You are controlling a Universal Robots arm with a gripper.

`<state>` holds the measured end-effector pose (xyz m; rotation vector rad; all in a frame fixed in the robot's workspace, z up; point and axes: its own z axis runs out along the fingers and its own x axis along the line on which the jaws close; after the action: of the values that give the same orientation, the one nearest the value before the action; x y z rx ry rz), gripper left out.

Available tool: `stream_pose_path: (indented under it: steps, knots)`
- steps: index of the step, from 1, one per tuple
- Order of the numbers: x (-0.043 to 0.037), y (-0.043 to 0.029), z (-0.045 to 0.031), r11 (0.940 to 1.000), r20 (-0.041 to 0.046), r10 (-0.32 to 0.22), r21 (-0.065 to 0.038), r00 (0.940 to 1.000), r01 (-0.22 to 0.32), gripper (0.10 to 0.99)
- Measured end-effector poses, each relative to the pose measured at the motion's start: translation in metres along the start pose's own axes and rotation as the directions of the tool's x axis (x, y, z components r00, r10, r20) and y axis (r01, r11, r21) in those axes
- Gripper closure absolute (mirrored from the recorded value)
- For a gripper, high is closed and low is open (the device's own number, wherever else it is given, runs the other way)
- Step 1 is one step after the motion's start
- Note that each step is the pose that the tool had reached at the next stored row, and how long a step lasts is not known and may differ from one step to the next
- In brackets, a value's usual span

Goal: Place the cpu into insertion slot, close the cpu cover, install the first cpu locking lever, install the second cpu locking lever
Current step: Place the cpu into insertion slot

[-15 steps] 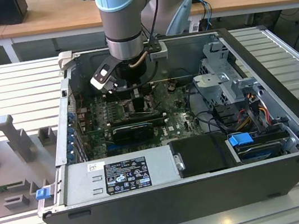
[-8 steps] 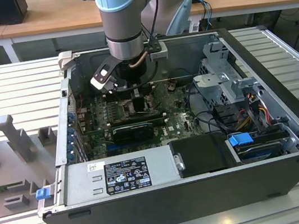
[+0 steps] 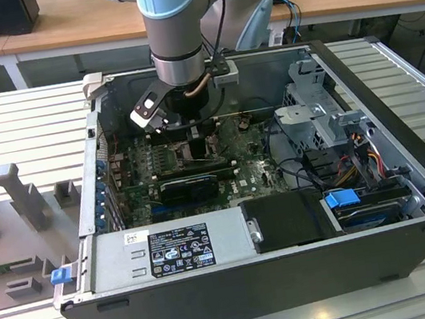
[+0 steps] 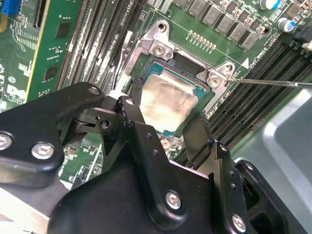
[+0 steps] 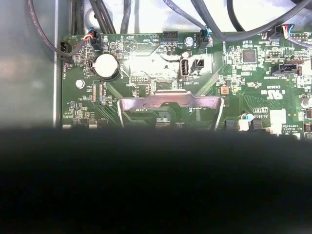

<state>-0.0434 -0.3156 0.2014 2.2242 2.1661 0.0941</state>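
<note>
The cpu [image 4: 168, 100], a small silvery-beige square, lies flat in the insertion slot [image 4: 158, 48], whose silver rim and screws frame it on the green board. My gripper [image 4: 163, 124] reaches down over it, its black fingers [image 4: 130, 114] open on either side of the chip at the near end. In the first wrist view the cpu cover [image 5: 170, 101] stands raised on its hinge, a thin silver frame. A thin locking lever [image 4: 268, 83] sticks out sideways from the socket. In the exterior view the gripper [image 3: 183, 128] is deep inside the computer case, over the socket [image 3: 195, 152].
Long black memory slots [image 4: 97, 39] run on both sides of the socket. A green card [image 4: 53, 48] stands beside them. The case walls [image 3: 403, 137], a drive cage [image 3: 319, 118], cables [image 3: 294, 167] and the power supply [image 3: 170, 251] hem the arm in.
</note>
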Motion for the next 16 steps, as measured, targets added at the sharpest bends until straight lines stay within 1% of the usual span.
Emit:
stream_pose_path:
  steps: [2,6,7,8,9,10,16]
  knots:
    - [-0.0002,0.0001,-0.0021,1.0,0.0035,0.0,0.0,1.0,0.0,0.482]
    - [-0.0003,0.0005,-0.0072,1.0,0.0038,0.0,0.0,1.0,0.0,0.482]
    - [-0.0018,0.0006,-0.0076,1.0,0.004,0.0,0.0,1.0,0.0,0.561]
    - [-0.0043,0.0007,-0.0085,1.0,0.0049,0.0,0.0,1.0,0.0,0.745]
    - [-0.0042,0.0009,-0.0122,1.0,0.0052,0.0,0.0,1.0,0.0,0.867]
    - [-0.0042,0.001,-0.013,1.0,0.0049,0.0,0.0,1.0,0.0,0.98]
    - [-0.0041,0.0014,-0.0189,1.0,0.005,0.0,0.0,1.0,0.0,0.98]
